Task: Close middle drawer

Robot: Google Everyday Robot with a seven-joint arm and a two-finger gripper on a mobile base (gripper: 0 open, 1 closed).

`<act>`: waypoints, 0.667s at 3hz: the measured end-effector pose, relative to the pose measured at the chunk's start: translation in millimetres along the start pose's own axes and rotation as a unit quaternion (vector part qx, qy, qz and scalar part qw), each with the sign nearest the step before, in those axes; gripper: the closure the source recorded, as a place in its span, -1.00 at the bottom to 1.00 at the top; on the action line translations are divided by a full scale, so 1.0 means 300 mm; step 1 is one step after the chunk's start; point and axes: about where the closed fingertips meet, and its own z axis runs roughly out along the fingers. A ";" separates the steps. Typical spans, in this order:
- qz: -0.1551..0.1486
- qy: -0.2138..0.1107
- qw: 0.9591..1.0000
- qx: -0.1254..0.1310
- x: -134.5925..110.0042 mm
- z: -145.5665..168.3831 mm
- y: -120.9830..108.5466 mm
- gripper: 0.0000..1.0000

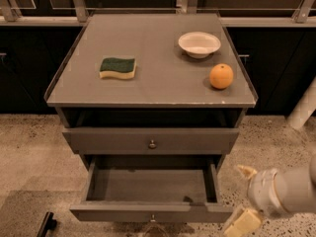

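The middle drawer (150, 211) is pulled far out of the grey cabinet. Its empty inside shows, and its front with a small round knob (153, 217) sits at the bottom edge of the camera view. Above it, the upper drawer front (108, 141) with its own knob stands almost flush. My gripper (243, 197) is at the lower right, just off the open drawer's right front corner. Its two cream fingers (245, 171) are spread apart and hold nothing. It does not touch the drawer.
On the cabinet top (153, 85) lie a green-and-yellow sponge (117, 67), a white bowl (199, 44) and an orange (221, 76). Dark cabinets and a rail run behind. There is speckled floor on both sides, and a black object (47, 224) at the lower left.
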 end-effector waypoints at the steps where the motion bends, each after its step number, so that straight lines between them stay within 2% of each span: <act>1: 0.014 -0.005 1.000 0.012 0.042 0.062 -0.023 -0.61; 2: 0.013 -0.005 1.000 0.013 0.039 0.059 -0.024 -0.16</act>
